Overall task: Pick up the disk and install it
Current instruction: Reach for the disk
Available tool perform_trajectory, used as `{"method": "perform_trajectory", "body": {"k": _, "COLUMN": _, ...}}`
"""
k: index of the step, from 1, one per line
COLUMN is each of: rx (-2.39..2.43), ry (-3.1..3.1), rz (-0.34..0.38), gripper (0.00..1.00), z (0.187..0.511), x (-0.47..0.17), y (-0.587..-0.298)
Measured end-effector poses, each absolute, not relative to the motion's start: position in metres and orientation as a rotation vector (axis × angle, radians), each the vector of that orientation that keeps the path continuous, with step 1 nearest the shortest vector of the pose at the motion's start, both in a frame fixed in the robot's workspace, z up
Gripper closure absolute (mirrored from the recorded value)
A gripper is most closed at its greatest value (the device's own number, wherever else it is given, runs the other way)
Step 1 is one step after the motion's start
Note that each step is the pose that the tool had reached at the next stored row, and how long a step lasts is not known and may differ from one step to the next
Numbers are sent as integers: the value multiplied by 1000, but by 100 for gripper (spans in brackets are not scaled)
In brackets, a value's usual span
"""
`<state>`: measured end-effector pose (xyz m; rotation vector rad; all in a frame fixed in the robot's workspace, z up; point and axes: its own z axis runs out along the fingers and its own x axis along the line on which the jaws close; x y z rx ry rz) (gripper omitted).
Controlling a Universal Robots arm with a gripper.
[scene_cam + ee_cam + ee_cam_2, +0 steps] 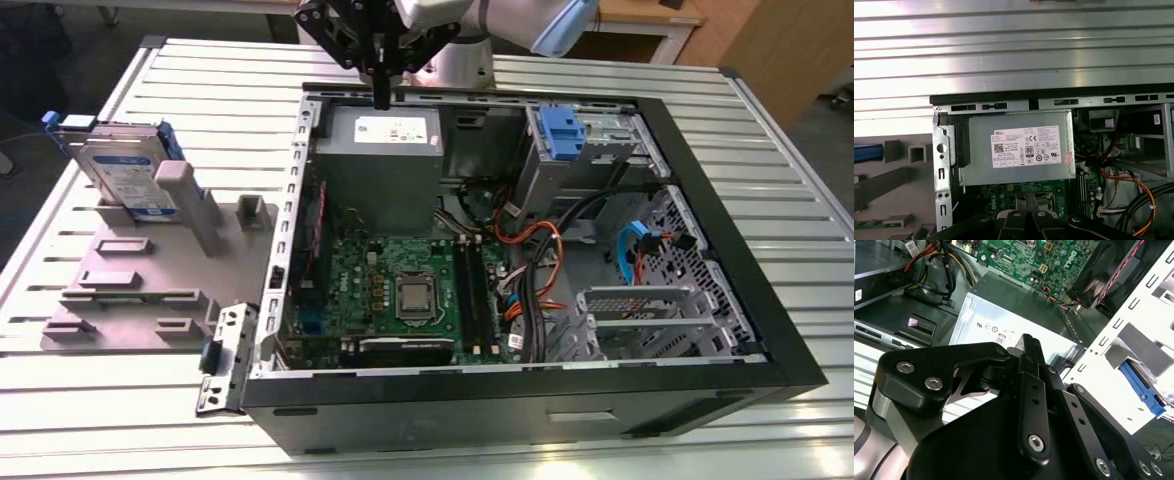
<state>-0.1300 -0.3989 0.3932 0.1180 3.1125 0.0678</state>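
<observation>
The disk [124,172] is a silver-grey drive with a blue-and-white label in a blue frame. It stands on edge in a grey fixture [140,275] at the exterior view's left, outside the computer case. My gripper [383,98] hangs over the case's back wall, above the grey power-supply box [380,150], well away from the disk. Its black fingers [1029,347] are pressed together and hold nothing. In the first wrist view the fingers [1026,207] point at the motherboard just past the power-supply box [1019,147].
The open black computer case [534,385] lies on a slatted metal table [107,420]. Inside are a green motherboard [400,290], orange and black cables [541,260], a blue-fronted drive bay [561,135] and a metal cage [641,315].
</observation>
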Motion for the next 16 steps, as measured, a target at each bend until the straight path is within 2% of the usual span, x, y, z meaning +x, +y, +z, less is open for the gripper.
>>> {"method": "perform_trajectory", "body": {"k": 16, "rx": 118, "ry": 3111, "rz": 68, "gripper": 89, "z": 393, "x": -147, "y": -399}}
